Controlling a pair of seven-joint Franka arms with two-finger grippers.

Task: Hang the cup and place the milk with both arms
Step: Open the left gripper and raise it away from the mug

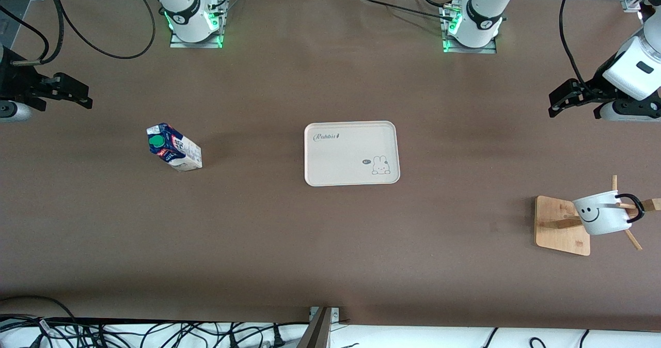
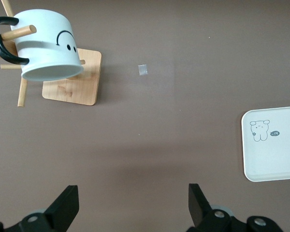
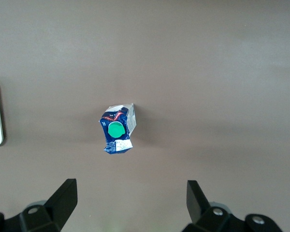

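Two arms wait for you here, both pulled back to the ends of the table (image 1: 330,265) with nothing in their hands.

Take the tray (image 1: 352,153) at the middle of the table as your landmark. Nearest to the front camera, well away from the tray toward the left arm's end, you have the wooden rack (image 1: 563,225), a flat square base with thin pegs. The cup (image 1: 602,213) already hangs on it: its black loop handle is hooked over a peg, the white body is tipped onto its side, and the smiley face shows toward the tray. In the left wrist view you see the cup (image 2: 47,46) from its open mouth, with the rack (image 2: 73,79) under it and a small pale scrap (image 2: 142,70) on the table between rack and tray (image 2: 273,145).

Level with the tray, well apart from it toward the right arm's end, the milk (image 1: 174,147) stands upright on the table, green cap on top. It does not touch the tray.

Farther from the camera than the tray, the left gripper (image 1: 560,100) hangs over the table's edge at its own end, fingers (image 2: 63,208) spread wide and empty. The right gripper (image 1: 72,92) hangs the same way at its own end, fingers (image 3: 63,200) wide apart and empty, with the milk (image 3: 117,135) on the table below it.
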